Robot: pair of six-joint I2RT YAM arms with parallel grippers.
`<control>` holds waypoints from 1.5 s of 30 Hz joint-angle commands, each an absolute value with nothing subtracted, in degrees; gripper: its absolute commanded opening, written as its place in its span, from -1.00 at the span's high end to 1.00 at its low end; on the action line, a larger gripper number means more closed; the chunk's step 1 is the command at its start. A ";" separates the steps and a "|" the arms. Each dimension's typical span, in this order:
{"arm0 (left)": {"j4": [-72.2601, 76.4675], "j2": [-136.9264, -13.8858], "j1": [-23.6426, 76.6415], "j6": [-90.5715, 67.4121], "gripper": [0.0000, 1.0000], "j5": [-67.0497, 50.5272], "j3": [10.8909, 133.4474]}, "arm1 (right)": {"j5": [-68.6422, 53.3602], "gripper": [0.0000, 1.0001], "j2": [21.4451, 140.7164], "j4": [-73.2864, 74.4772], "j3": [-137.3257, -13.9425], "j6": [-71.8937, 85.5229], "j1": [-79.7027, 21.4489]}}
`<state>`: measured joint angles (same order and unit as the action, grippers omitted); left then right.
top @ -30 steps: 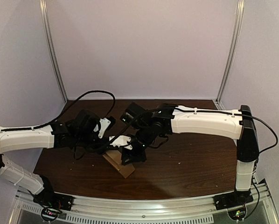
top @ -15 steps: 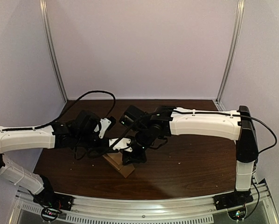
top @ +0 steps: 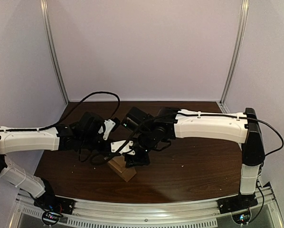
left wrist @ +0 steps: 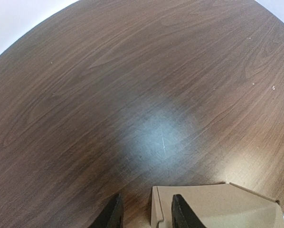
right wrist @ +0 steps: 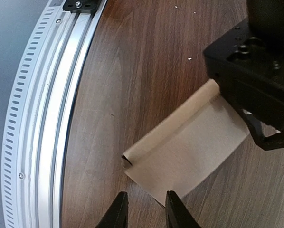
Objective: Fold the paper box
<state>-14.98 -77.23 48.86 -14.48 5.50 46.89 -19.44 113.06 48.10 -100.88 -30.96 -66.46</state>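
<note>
Since a second ago my left arm has stretched further toward the middle, so both wrists now crowd closer above the brown paper box (top: pixel 124 172). It looks partly folded and lies on the dark wooden worktop (top: pixel 194 166), close to the near edge and a little left of the middle. My left gripper (left wrist: pixel 146 216) is set fairly narrow, with one thin wall of the box standing in the gap. Wood shows between that wall and one finger, so I judge I am not pinching it yet. My right gripper (right wrist: pixel 144 213) is narrow too and holds nothing: the nearest corner of the box sits just beyond its fingertips, with bare wood between them. Several things could go wrong from here. If my left jaws close off-centre, the light wall may bend or skid out sideways instead of being caught. If my right fingers come down on that corner rather than around it, the paper could crease in the wrong place, or the whole box could slide toward the slotted metal rail (right wrist: pixel 52 118) at the near edge. My two wrists are also close enough that a careless swing could knock one against the other.
</note>
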 commanded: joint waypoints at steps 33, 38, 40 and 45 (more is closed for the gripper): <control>-13.34 -71.76 49.13 -15.45 0.26 5.13 41.82 | -9.43 0.57 113.50 45.79 -102.44 -31.11 -70.01; -11.03 -71.34 49.13 -16.79 0.26 4.62 39.11 | -8.61 0.62 113.98 45.81 -102.24 -31.78 -70.57; -9.61 -70.91 49.13 -17.32 0.26 4.72 37.76 | -7.98 0.63 114.20 45.70 -102.09 -31.99 -70.80; -8.75 -70.75 49.13 -16.82 0.24 5.83 38.07 | -6.54 0.65 114.32 44.89 -101.52 -31.86 -70.77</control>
